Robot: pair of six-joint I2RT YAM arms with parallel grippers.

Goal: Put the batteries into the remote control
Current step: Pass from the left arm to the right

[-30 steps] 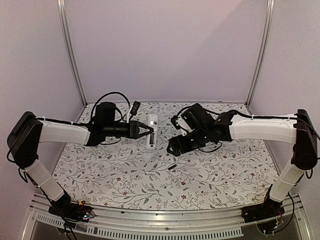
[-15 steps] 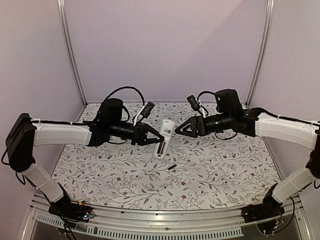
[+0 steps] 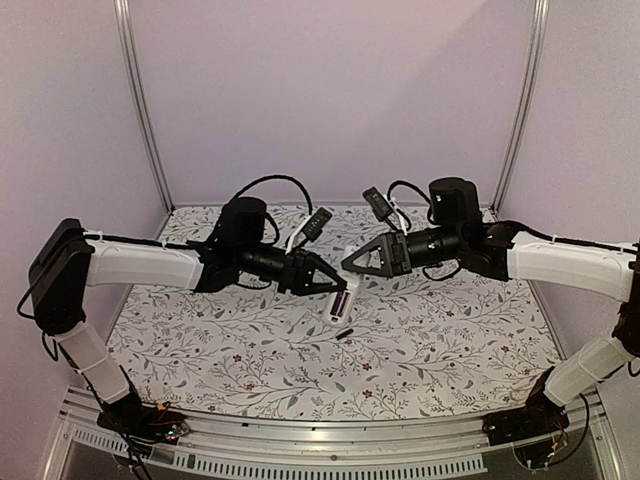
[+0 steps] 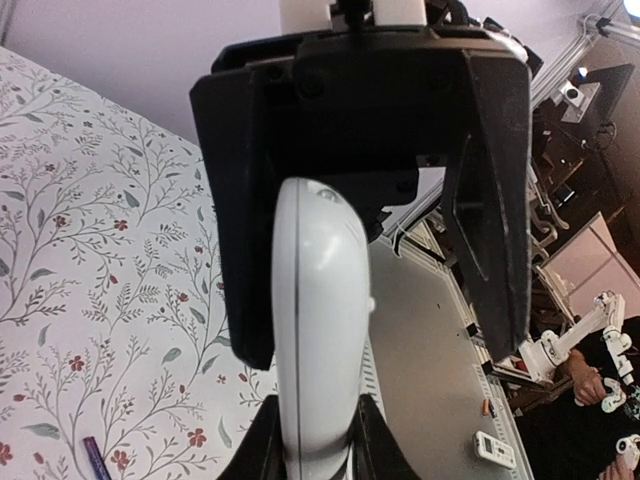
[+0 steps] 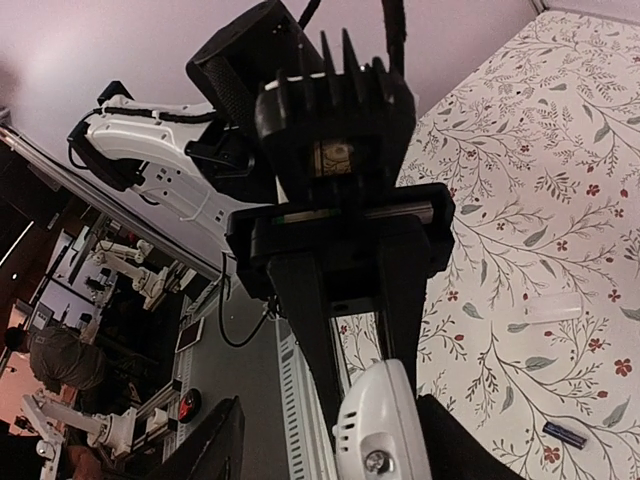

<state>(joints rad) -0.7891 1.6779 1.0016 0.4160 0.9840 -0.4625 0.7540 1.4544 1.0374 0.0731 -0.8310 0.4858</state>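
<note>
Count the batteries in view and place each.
1. The battery lies on the table, just near-side of the remote control the left gripper holds. Another may be hidden.

Remote control: smooth glossy white plastic. Tablecloth: matt printed cloth. Rail: metal.

Overhead camera, two wrist cameras face to face.
The overhead looks down from behind the arms onto the counter; wrist views sit close along the left gripper and right gripper, sharing the remote between them.
</note>
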